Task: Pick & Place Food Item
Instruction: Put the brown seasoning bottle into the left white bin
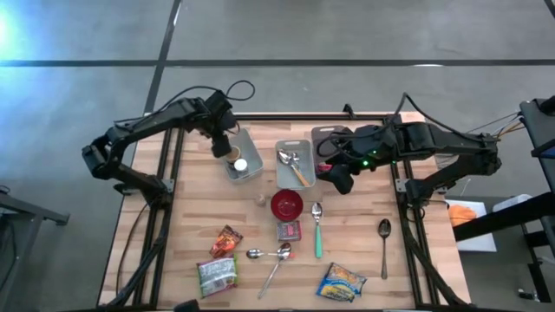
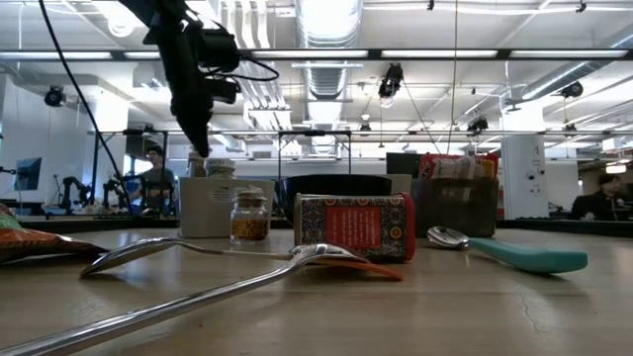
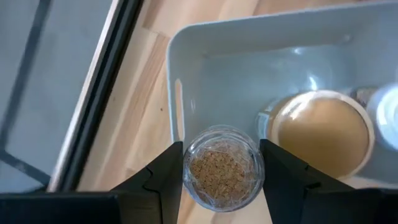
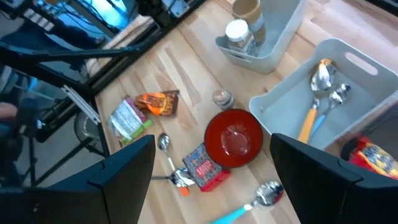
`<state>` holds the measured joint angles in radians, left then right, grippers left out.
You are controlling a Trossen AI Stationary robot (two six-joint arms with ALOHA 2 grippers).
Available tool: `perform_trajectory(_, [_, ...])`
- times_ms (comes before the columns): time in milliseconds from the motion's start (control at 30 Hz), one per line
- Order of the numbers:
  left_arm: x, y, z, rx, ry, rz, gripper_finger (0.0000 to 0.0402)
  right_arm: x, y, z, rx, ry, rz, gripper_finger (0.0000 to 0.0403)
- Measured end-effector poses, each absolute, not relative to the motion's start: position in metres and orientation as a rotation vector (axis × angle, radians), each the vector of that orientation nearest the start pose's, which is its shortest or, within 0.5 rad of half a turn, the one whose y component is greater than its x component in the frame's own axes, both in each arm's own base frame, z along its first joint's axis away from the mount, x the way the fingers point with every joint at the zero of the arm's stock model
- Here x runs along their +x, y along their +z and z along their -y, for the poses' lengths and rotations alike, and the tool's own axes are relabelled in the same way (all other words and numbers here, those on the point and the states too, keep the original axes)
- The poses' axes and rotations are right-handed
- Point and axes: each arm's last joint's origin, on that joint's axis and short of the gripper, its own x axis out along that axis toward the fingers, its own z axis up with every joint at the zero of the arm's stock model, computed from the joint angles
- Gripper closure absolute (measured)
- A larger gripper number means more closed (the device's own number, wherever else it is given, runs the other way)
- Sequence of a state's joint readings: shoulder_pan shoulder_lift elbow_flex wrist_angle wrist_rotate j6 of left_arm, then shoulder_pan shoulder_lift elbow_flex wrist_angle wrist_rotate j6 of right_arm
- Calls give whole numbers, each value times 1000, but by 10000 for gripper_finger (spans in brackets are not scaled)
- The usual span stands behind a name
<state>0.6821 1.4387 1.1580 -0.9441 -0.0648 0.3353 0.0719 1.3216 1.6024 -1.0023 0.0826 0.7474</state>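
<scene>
Left pincer (image 3: 221, 180) is gripping a small clear glass spice jar (image 3: 222, 168), base hidden, over white plastic bin (image 3: 249, 68); right pincer (image 4: 211, 171) is hovering released.

Red bowl (image 1: 287, 204): near the right gripper (image 1: 340, 182), toward the table front. Teal-handled spoon (image 1: 317, 236): farther from the gripper, beside the bowl. Grey bin (image 1: 296, 146) holding spoons: just beside the gripper.
</scene>
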Motion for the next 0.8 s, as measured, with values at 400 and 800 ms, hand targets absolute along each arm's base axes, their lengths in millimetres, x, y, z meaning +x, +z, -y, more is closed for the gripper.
perform_trajectory(400, [201, 233, -163, 251, 49, -1397, 236, 247, 418, -16, 644, -279, -707, 90])
perform_trajectory(800, [208, 222, -157, 419, -91, -1324, 236, 247, 418, -18, 632, -269, -710, 90])
